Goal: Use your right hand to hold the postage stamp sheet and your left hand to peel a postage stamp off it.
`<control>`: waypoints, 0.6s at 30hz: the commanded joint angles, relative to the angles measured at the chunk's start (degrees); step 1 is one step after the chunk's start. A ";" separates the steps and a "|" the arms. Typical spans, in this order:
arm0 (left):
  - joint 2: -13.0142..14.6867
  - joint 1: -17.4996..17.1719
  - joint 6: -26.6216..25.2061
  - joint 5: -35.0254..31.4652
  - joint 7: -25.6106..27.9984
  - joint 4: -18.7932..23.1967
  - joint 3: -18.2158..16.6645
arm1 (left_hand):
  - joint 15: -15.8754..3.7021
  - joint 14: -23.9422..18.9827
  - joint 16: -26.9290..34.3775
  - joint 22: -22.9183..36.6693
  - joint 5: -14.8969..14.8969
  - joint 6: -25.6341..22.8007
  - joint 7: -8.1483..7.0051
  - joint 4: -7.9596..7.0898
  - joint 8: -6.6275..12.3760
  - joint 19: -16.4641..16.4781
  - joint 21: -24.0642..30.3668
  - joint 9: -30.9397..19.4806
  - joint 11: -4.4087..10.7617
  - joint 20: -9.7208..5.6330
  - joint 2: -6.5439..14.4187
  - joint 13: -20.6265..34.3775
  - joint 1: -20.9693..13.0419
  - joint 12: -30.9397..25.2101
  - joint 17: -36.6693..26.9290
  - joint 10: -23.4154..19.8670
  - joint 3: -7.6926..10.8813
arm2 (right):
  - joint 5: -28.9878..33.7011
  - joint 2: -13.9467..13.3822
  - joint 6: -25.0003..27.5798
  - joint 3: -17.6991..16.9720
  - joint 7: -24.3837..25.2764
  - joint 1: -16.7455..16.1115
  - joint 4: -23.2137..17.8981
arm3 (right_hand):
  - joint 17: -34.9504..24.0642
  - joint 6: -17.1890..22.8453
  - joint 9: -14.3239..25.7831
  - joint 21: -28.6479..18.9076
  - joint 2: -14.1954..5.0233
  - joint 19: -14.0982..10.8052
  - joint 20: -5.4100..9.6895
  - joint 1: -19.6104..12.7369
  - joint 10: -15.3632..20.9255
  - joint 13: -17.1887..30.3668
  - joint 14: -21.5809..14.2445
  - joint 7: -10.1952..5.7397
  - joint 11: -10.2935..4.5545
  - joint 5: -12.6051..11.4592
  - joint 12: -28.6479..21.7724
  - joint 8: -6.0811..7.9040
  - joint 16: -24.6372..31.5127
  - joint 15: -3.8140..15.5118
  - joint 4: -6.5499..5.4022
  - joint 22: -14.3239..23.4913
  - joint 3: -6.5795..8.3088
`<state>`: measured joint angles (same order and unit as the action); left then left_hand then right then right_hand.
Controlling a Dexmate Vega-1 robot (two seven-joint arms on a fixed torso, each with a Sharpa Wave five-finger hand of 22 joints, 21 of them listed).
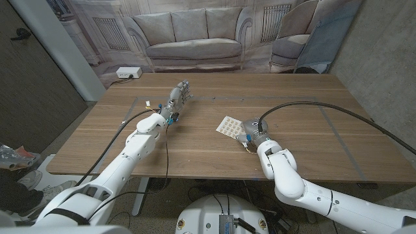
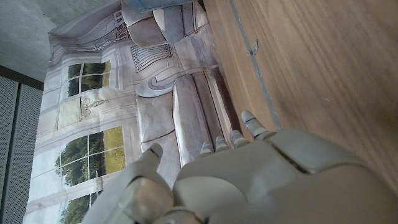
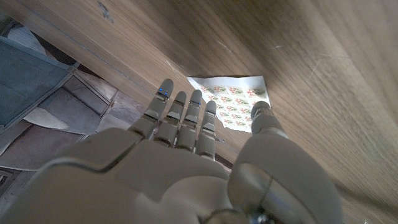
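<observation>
Stamp sheet: the postage stamp sheet (image 1: 230, 126) lies flat on the wooden worktop (image 1: 292, 104), right of centre, just beside the right hand.
Right hand: the right hand (image 1: 251, 133) sits close by the sheet's edge, fingers (image 3: 180, 118) straight and spread, gripping nothing; well placed to pin it down.
Left hand: the left hand (image 1: 178, 97) stands well apart near the far side, fingers loosely apart, empty, so peeling looks not yet begun.

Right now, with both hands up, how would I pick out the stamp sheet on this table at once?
Look at the wooden table, right of its middle, just beyond the right hand. The stamp sheet lies flat there: a small white, skewed rectangle printed with rows of small stamps, the only paper on the bare wood.
</observation>
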<state>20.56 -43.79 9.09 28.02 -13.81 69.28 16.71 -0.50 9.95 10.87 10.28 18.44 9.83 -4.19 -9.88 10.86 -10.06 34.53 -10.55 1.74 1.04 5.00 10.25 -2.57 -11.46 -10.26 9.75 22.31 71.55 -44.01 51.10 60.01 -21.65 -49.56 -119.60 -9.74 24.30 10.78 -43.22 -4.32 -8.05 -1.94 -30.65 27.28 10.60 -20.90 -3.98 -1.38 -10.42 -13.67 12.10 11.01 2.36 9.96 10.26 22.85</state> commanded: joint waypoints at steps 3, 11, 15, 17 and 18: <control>-0.14 0.37 -0.04 -0.06 -0.27 -0.49 0.01 | 0.41 3.52 -0.11 0.09 0.30 1.95 -0.36 0.07 0.23 -3.55 -0.09 -0.09 -0.61 0.38 3.42 0.10 0.23 0.17 -0.08 3.90 -0.18 | -0.26 0.55 0.87 0.63 -0.65 0.73 1.42 | -0.22 1.05 0.28 0.16 0.03 -0.32 -0.10 -1.33 0.69 0.15 -0.71 -0.07 -0.03 -0.19 -0.35 0.34 -0.07 3.17 0.15 0.30 -0.04; 0.01 0.25 0.04 -0.19 -0.22 -0.22 0.00 | 0.40 3.54 -0.12 0.10 0.30 1.93 -0.42 0.06 0.22 -3.51 -0.21 -0.09 -0.48 0.43 3.41 0.10 0.26 0.16 -0.08 3.87 -0.21 | -1.89 0.55 0.85 0.75 -0.97 1.43 2.22 | -0.34 1.96 0.29 0.18 -0.13 -0.52 -0.02 -1.84 1.18 0.15 -0.91 -0.27 -0.12 -0.19 -0.42 0.52 0.05 3.38 -0.10 0.31 -0.05; 0.07 0.21 -0.01 -0.18 -0.14 -0.14 -0.05 | 0.41 3.52 -0.11 0.10 0.30 1.87 -0.39 0.06 0.23 -3.44 -0.27 -0.09 -0.56 0.39 3.41 0.11 0.27 0.18 -0.08 3.92 -0.22 | -1.07 0.61 1.35 1.62 -2.00 2.10 2.68 | -0.42 2.23 0.29 0.20 -0.08 -0.55 -0.02 -1.75 1.26 0.15 -0.93 -0.28 -0.08 -0.15 -0.40 0.54 0.07 3.34 -0.32 0.32 -0.19; 0.08 0.20 -0.06 -0.21 -0.02 -0.07 -0.05 | 0.40 3.45 -0.08 0.10 0.30 1.84 -0.35 0.06 0.23 -3.46 -0.31 -0.09 -0.52 0.44 3.41 0.11 0.27 0.18 -0.08 3.92 -0.23 | -1.28 0.52 1.28 1.74 -1.98 2.26 2.70 | -0.43 2.31 0.29 0.24 -0.07 -0.50 -0.07 -1.75 1.32 0.15 -0.98 -0.27 -0.06 -0.14 -0.40 0.54 0.08 3.37 -0.38 0.32 -0.20; 0.04 0.26 -0.04 -0.12 -0.15 -0.20 -0.06 | 0.41 3.47 -0.09 0.10 0.30 1.86 -0.36 0.06 0.22 -3.42 -0.32 -0.09 -0.51 0.42 3.41 0.11 0.28 0.17 -0.08 3.90 -0.23 | -0.81 0.66 1.44 2.03 -2.06 2.44 2.93 | -0.42 2.42 0.29 0.24 -0.06 -0.53 -0.05 -1.78 1.42 0.15 -0.99 -0.30 -0.07 -0.15 -0.42 0.57 0.07 3.36 -0.38 0.32 -0.19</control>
<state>20.47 -43.49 9.07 27.90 -13.97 68.92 16.78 -0.50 9.95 10.87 10.27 18.44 9.83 -4.19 -9.88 10.86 -10.06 34.31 -10.54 1.31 1.04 5.00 10.25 -2.57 -11.46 -10.26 9.96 22.31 71.09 -43.55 51.84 60.94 -22.60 -48.21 -117.74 -10.02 26.19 10.78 -42.99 -4.56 -8.05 -1.94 -31.80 27.96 10.60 -21.43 -4.18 -1.45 -10.42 -13.67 12.31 11.01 2.49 9.72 10.26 22.60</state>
